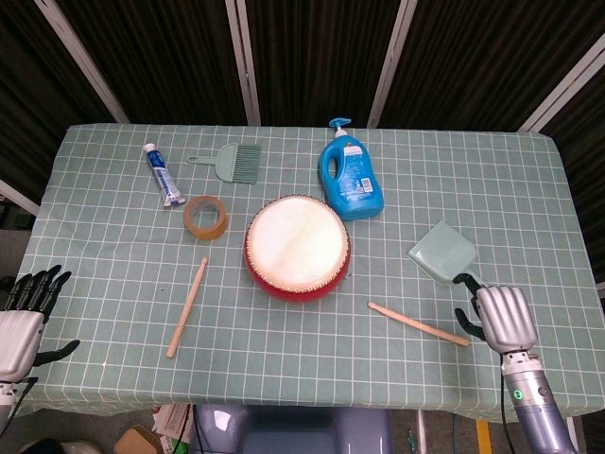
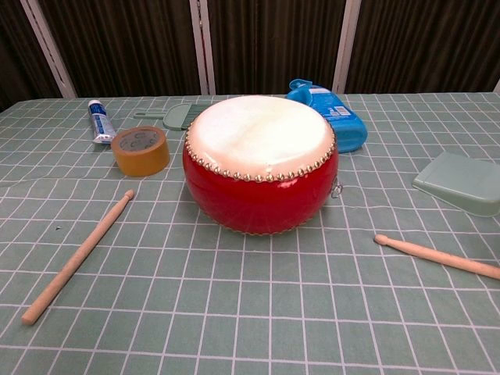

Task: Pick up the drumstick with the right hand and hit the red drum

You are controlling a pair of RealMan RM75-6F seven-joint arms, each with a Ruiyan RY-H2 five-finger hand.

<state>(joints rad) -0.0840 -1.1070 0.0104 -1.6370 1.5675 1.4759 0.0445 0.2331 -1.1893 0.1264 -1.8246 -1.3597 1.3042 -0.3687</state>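
The red drum (image 1: 297,247) with a white skin stands mid-table, large in the chest view (image 2: 260,162). One wooden drumstick (image 1: 417,323) lies flat to its right, also visible at the chest view's right edge (image 2: 437,256). My right hand (image 1: 496,317) hovers just beyond that stick's right end, its back facing up, fingers apart and tipped down, holding nothing. A second drumstick (image 1: 187,306) lies left of the drum (image 2: 76,258). My left hand (image 1: 24,317) hangs open off the table's front left edge. The chest view shows neither hand.
A green dustpan (image 1: 444,254) lies just beyond my right hand. A blue detergent bottle (image 1: 351,176) lies behind the drum. A tape roll (image 1: 205,217), a toothpaste tube (image 1: 163,175) and a green brush (image 1: 232,161) sit at the back left.
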